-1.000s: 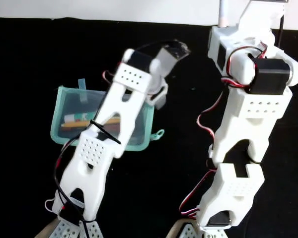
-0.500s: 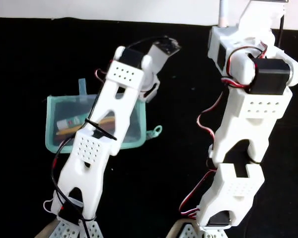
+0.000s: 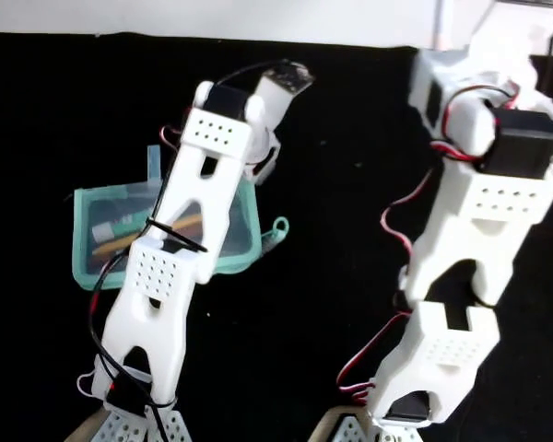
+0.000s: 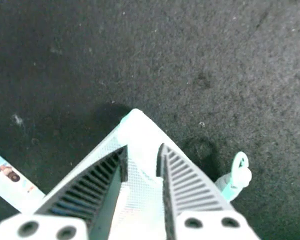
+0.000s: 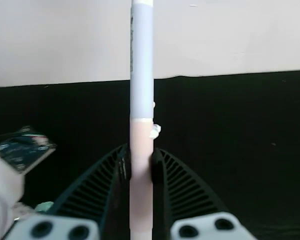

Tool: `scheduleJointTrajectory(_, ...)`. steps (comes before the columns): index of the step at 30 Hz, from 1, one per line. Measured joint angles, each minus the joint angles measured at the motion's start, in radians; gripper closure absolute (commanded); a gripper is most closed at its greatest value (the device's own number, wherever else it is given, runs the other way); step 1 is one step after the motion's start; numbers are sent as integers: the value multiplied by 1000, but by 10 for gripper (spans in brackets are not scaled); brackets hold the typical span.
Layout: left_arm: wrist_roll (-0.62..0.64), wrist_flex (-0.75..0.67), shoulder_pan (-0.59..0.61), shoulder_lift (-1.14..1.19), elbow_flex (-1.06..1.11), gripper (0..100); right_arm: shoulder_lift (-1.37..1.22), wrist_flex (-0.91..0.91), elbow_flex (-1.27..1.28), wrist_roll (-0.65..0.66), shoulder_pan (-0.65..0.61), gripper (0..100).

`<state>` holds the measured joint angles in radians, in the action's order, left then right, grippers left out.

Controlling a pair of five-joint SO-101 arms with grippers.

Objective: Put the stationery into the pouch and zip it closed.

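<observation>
On the black worktop point(image 3: 55, 110), a mint-green translucent zip pouch point(image 3: 94, 207) is seen lying beneath the left arm point(image 3: 180, 249). In the left wrist view the left jaws are drawn almost together, with a narrow slit left between them. A pale mesh corner point(image 4: 139, 125) of the pouch is pinched in that slit. A mint ring-shaped zipper pull point(image 4: 238, 172) is found just beside that corner, on the worktop.

In the right wrist view the right jaws are closed tight on a long pen with a pale blue-grey upper barrel and a pinkish lower barrel point(image 5: 141, 75). The pen is held upright, clear of the worktop, against the white wall point(image 5: 230, 35). Both of its ends are cut off by the picture's edges. In the high view the right arm point(image 3: 484, 212) is placed well apart from the pouch.

Much of the pouch's middle is covered by the left arm in the high view. Through the uncovered part an orange-yellow pencil point(image 3: 111, 244) can be made out. Next to it is a small white item point(image 3: 120, 224), too blurred to be identified. A pale blue strip point(image 3: 153, 161) is seen sticking out from the pouch's far edge. Whether the zip is open or closed cannot be told.
</observation>
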<state>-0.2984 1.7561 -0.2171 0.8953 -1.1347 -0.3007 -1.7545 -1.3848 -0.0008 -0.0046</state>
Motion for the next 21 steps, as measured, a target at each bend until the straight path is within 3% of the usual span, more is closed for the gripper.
scheduleJointTrajectory(6,38,2,-2,-75,21,858,0,0,0,0,66,993)
scheduleJointTrajectory(16,38,2,-32,-222,345,859,0,0,0,0,78,993)
scheduleJointTrajectory(21,25,2,-60,-278,377,857,0,0,0,0,75,993)
